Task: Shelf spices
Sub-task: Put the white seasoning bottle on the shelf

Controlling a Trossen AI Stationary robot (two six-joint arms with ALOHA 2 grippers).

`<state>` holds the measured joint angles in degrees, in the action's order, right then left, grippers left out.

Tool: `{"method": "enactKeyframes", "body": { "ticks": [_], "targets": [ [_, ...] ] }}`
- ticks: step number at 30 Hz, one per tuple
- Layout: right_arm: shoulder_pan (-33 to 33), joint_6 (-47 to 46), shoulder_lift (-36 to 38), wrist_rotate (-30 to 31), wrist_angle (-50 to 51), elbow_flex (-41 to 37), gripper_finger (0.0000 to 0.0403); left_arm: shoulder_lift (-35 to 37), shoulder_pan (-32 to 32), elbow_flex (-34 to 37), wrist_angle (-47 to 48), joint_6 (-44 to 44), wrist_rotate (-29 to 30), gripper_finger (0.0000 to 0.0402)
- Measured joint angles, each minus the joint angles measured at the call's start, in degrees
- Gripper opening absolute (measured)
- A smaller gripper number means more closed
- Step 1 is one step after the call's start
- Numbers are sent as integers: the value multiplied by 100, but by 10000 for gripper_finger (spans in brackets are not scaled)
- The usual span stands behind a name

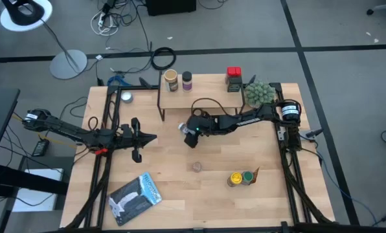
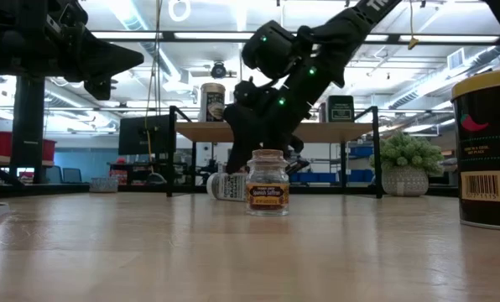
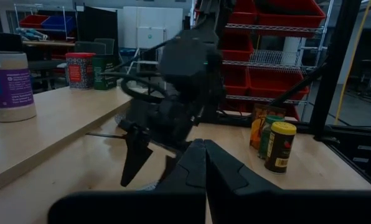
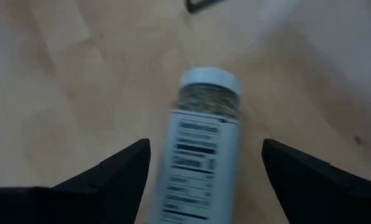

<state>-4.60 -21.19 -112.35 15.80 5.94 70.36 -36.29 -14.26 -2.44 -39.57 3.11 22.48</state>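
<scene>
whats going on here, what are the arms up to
The right gripper is open, its fingers on either side of a white-lidded spice jar lying on its side on the table in front of the shelf, not yet gripped. Some spices already stand on the shelf: a tan-lidded jar, a smaller dark-lidded jar and a red tin. A small jar and a yellow-lidded and green-lidded pair wait on the table. The left gripper hovers shut at the left.

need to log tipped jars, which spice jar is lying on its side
The white-lidded jar between the open right gripper's fingers, just in front of the shelf; the other jars stand upright.
</scene>
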Motion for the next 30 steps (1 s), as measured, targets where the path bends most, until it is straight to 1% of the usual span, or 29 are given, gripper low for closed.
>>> {"method": "enactKeyframes", "body": {
  "ticks": [3, 6, 11, 15, 25, 30],
  "targets": [
    [-112, -64, -1, -322, 87, 58, 306, 0, 0, 0, 2, 2, 0, 1],
    [-136, -20, -1, -330, 103, 58, 306, 0, 1, 0, 2, 4, 0, 1],
    [-135, 29, -3, -524, 86, 58, 306, 0, 0, 0, -11, 7, 1, 1],
    [-105, 51, -3, -406, 85, 58, 306, 0, 0, 0, -11, 7, 2, 1],
    [-112, 41, -10, -503, 206, 58, 306, 0, 2, 0, -18, 9, 4, 2],
    [-112, 25, -12, -510, 549, 58, 306, 0, 0, 0, -20, 11, 3, 2]
  ]
}}
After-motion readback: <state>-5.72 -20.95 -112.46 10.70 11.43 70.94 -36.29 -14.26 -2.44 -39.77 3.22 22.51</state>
